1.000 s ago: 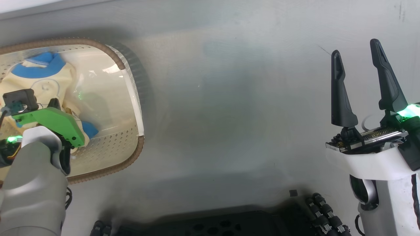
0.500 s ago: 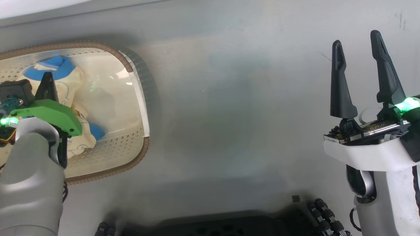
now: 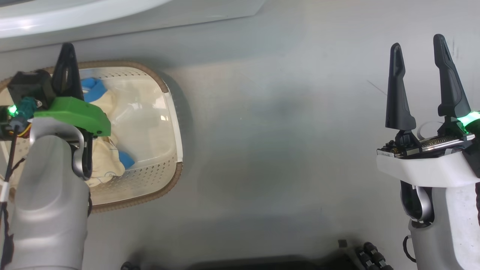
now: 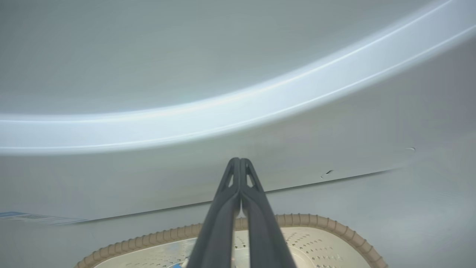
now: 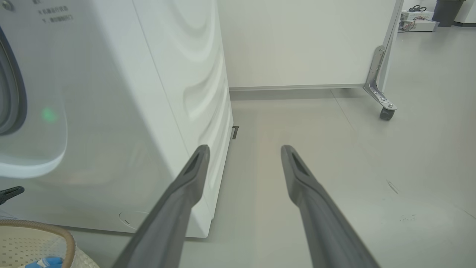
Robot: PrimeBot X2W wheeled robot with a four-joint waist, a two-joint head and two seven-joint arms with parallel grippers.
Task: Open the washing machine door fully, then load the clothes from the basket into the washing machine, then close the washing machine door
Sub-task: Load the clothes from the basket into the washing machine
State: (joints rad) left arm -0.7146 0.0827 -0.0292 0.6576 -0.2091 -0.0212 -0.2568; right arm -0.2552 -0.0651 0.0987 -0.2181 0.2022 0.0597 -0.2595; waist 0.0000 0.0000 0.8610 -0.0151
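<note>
Floor [image 3: 281, 150] open between basket [image 3: 176, 176] and right end effector [image 3: 417, 40], washing machine [image 5: 111, 111] ahead

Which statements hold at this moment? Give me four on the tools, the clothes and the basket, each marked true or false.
1. The left tool is shut. True.
2. The right tool grips the clothes. False: it is open and empty; the clothes lie in the basket.
3. The basket stands on the floor. True.
4. The basket sits inside the washing machine. False: it stands outside it, on the floor.
</note>
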